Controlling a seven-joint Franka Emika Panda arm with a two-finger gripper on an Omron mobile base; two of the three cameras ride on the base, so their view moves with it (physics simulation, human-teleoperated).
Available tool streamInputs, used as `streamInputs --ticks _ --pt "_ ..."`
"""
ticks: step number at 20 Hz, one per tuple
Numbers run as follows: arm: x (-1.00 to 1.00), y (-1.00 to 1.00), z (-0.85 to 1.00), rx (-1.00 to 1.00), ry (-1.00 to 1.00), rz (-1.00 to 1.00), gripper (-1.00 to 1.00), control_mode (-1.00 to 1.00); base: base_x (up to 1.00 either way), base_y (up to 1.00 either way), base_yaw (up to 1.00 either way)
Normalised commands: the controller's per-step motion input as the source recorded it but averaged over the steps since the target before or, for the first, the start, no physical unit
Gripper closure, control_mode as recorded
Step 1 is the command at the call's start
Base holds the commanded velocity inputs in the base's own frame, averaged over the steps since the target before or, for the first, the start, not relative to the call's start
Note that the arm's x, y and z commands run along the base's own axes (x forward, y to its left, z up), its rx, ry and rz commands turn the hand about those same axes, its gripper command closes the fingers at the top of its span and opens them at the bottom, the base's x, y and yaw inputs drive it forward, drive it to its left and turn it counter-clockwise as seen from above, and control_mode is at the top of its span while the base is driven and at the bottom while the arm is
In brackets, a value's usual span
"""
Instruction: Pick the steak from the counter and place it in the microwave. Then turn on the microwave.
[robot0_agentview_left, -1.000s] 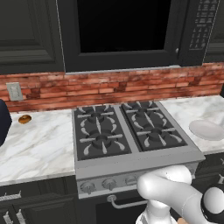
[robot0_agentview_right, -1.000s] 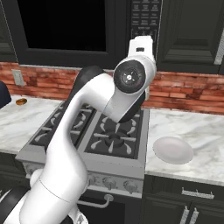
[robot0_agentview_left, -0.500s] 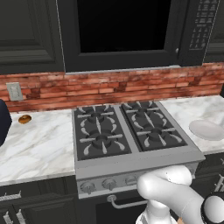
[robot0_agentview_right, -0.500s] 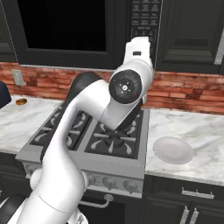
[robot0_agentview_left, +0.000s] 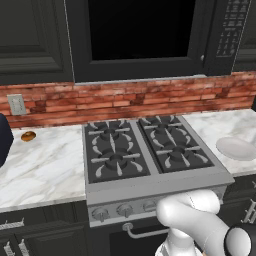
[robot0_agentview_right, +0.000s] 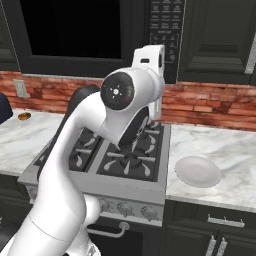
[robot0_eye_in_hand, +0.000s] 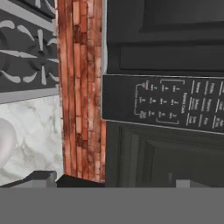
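microwave: mounted above the stove, door shut, keypad on its right | tabletop: marble either side of the stove, white plate right, small orange-brown item far left | tool: jaws wide apart, holding nothing, facing the keypad | steak: cannot tell where

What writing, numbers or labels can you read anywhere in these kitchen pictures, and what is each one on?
None can be read.
Microwave keypad: rows of pale button labels, too small and blurred to read.
The same keypad in the right base view: light marks, unreadable.
Stovetop knobs: no markings can be made out.
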Motion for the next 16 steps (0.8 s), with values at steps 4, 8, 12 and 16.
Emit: streamInputs --ticks 4,8,12,16 --pt "0.0 -0.01 0.0 0.0 0.03 -0.08 -1.0 -1.0 0.0 0.0 0.0" --pt "0.0 -0.14 -0.02 0.02 0.01 -0.01 -1.0 -1.0 0.0 0.0 0.0" --pt "0.0 -0.13 -0.04 0.01 0.0 -0.02 -1.0 -1.0 0.0 0.0 0.0" --pt "0.06 -0.06 -0.07 0.0 0.0 -0.04 -1.0 -1.0 0.0 0.0 0.0"
